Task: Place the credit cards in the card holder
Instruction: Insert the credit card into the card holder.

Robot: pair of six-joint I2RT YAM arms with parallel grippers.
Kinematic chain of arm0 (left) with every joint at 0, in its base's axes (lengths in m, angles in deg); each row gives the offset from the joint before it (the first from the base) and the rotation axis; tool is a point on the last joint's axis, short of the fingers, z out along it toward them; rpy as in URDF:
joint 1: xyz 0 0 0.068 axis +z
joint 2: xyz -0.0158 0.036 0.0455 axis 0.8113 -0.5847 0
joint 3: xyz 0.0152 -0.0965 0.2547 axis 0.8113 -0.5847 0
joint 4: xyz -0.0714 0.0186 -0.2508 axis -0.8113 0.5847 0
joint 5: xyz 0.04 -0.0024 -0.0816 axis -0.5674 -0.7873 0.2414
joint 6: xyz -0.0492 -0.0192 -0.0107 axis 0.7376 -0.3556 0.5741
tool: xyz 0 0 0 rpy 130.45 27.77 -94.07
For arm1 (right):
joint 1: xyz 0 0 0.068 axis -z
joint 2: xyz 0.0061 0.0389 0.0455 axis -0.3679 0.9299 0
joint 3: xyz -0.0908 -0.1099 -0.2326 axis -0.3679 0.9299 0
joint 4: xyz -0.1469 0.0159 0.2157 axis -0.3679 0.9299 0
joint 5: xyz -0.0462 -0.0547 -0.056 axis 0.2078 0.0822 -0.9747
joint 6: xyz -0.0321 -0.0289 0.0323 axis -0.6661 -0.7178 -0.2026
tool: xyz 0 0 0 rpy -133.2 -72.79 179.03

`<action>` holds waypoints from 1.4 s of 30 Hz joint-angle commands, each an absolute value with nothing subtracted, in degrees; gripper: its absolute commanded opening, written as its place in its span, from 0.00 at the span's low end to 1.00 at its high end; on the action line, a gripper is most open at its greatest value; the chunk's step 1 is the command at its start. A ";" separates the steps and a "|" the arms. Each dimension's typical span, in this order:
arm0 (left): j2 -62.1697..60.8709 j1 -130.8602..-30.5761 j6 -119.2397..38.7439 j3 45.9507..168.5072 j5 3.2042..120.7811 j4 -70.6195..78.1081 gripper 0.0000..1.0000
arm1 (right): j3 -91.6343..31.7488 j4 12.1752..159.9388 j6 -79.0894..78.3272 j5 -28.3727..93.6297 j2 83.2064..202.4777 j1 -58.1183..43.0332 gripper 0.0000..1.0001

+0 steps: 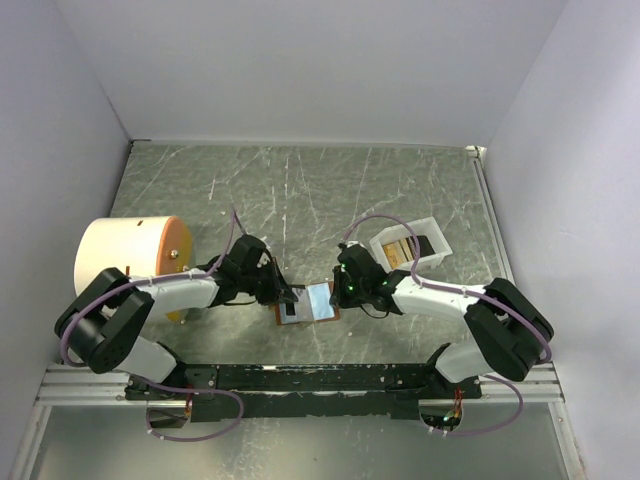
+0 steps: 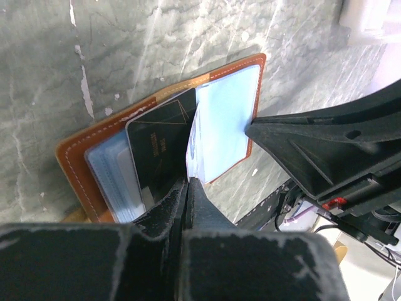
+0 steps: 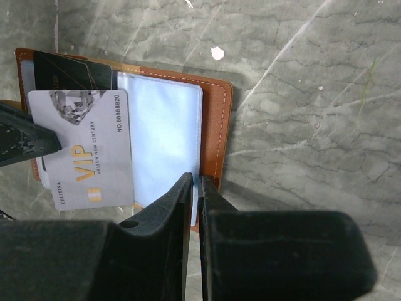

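The brown card holder (image 1: 322,300) lies open on the table between my arms, its light-blue lining up; it also shows in the left wrist view (image 2: 75,164) and the right wrist view (image 3: 222,119). A dark card (image 2: 160,141) sits in its left pocket. My left gripper (image 2: 188,183) is shut on a pale grey VIP card (image 3: 84,150), held over the left half and seen edge-on in the left wrist view. My right gripper (image 3: 195,179) is shut on the right edge of the holder's right half.
A white tray (image 1: 437,247) with tan-orange cards stands just behind the right arm. A large white and orange cylinder (image 1: 130,262) stands at the left beside the left arm. The table's near rail runs below the holder.
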State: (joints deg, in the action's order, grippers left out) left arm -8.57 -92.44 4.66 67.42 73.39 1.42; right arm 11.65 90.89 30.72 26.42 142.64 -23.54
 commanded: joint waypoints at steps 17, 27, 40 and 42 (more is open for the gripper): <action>-14.02 -91.74 0.66 71.97 67.46 5.96 0.07 | 13.23 90.38 30.60 24.41 141.10 -23.96 0.09; -14.74 -91.69 1.71 70.94 68.82 2.80 0.07 | 13.37 90.36 30.75 24.22 140.95 -23.98 0.09; -15.27 -91.67 3.05 67.94 71.09 -5.03 0.07 | 14.65 88.12 34.04 25.36 140.69 -24.01 0.09; -15.65 -91.76 3.03 68.00 71.70 -5.24 0.07 | 14.75 88.10 34.10 25.19 140.60 -24.00 0.09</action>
State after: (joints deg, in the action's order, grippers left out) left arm -14.02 -92.17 3.13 68.95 71.80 -3.06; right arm 13.79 89.08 32.94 25.20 141.33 -23.54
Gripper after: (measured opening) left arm 0.075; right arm 0.093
